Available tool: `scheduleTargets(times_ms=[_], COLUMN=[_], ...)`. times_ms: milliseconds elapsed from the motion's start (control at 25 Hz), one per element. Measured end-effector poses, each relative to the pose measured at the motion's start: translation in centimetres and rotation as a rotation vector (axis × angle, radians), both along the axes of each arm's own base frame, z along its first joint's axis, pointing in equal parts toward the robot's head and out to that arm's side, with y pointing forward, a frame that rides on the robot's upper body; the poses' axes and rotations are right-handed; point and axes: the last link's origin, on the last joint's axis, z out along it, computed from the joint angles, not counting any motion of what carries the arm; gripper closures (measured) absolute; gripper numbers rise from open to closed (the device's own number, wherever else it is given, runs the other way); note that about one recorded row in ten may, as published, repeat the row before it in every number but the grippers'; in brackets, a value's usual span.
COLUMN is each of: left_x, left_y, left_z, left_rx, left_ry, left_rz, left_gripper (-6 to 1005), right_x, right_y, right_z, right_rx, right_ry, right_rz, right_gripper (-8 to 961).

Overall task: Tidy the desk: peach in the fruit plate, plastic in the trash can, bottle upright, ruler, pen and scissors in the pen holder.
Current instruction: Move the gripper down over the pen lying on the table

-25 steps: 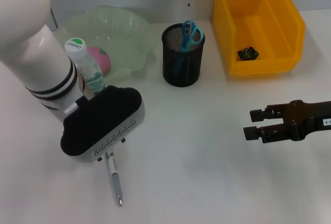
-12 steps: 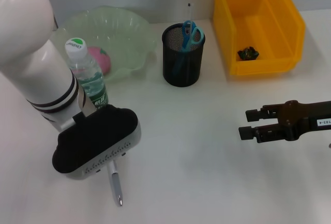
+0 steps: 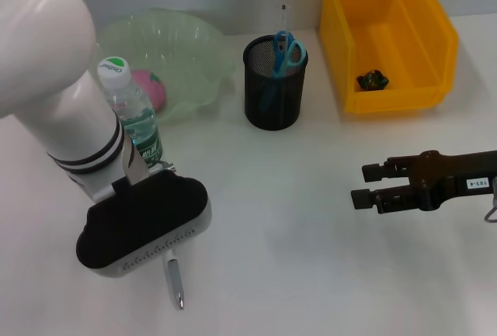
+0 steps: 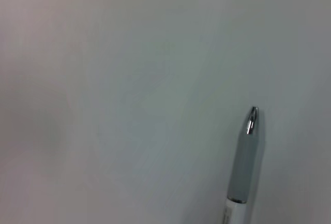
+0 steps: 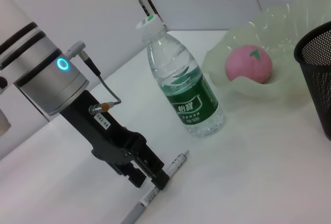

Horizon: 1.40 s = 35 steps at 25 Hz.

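The left gripper (image 5: 150, 175), at seven o'clock on the desk (image 3: 295, 219), has its fingers part open over the pen (image 3: 174, 278). The right gripper (image 3: 359, 185) hovers at three o'clock, fingers spread. The bottle (image 3: 133, 119) stands upright at ten o'clock. The pen lies on the desk, long axis six-to-twelve, its metal tip pointing to six.

White desk (image 3: 311, 258) carries bottle (image 3: 132, 115), pen (image 3: 172, 278), plate (image 3: 167, 49) — holder (image 3: 273, 84), bin (image 3: 388, 37).
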Motion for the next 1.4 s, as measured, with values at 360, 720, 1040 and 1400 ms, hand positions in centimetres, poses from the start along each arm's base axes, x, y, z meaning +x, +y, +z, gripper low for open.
scheduleTargets(times_ms=[360,720,1040,1400], left_x=[0.3,0.4,0.5,0.5], left_y=[-0.2,-0.5,-0.6,-0.7], left_z=[-0.5,-1.3,-1.5,-1.6], left_rx=[-0.02,-0.023,-0.021,-0.006], left_ry=[0.015,0.014,0.018,0.027], left_rz=[-0.034,-0.061,-0.065,-0.05], left_gripper=[401,405,487,594], right_x=[0.0,0.3,0.6,0.6], right_y=[0.0,-0.2,-0.3,-0.4], right_z=[-0.1,-0.5,-0.5,-0.7], right_rx=[-0.003,-0.003,-0.002,-0.003], right_ry=[-0.01,-0.014,-0.015,-0.014], right_rz=[0.009,0.009,0.004,0.008], right_gripper=[171,171,173,176])
